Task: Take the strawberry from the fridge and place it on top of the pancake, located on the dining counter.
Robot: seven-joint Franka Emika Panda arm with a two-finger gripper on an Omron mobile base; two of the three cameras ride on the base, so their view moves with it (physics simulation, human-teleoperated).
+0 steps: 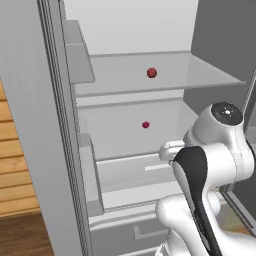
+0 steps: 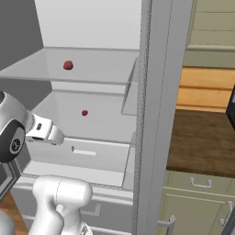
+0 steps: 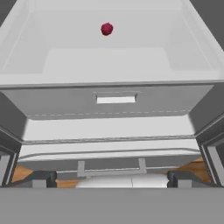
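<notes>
Dark red strawberry (image 3: 106, 29), tiny, roundish, lying in open white fridge (image 1: 131, 107) compartment

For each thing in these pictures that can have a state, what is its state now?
fridge: door open, white inside showing.
upper red berry: lying on the glass shelf, untouched.
strawberry: lying lower down in the white compartment, not held.
pincer: open, holding nothing, well short of the strawberry.
fridge drawer: shut.
cabinet doors: shut.
</notes>
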